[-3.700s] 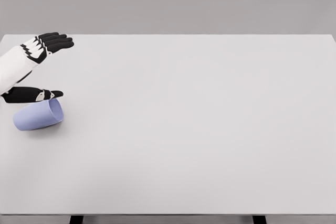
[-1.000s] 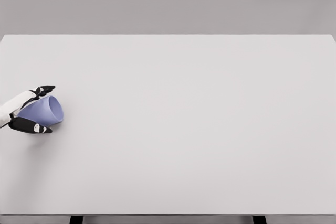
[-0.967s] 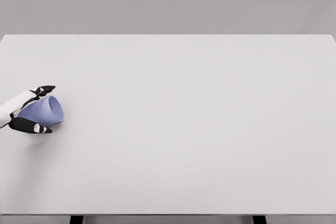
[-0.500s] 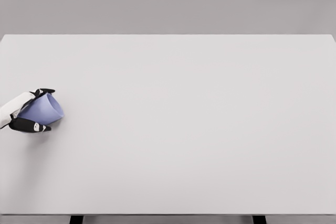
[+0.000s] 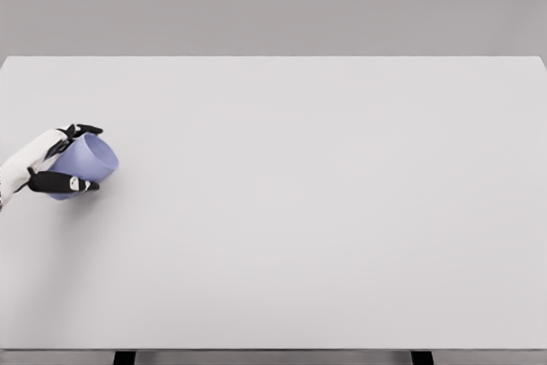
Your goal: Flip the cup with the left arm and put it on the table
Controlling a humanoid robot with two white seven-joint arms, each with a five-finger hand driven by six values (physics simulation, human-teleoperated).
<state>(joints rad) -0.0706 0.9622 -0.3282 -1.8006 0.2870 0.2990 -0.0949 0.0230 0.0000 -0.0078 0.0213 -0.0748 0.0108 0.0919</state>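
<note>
A pale lilac cup [image 5: 85, 162] is held on its side at the table's left edge, its open mouth facing right and slightly up. My left hand [image 5: 75, 158] is shut on it: black fingers [image 5: 81, 131] curl over the top and the thumb [image 5: 64, 183] presses along the lower side. The white forearm [image 5: 19, 167] enters from the left border. The cup appears lifted off the white table [image 5: 308, 203], with a faint shadow under it. The right arm is out of view.
The table's left edge lies just beside the hand. Two dark table legs [image 5: 125, 357] show below the front edge. A plain grey wall stands behind.
The left hand came down from above, closed around the lying cup, then raised it up and to the right; the mouth has tipped slightly upward.
</note>
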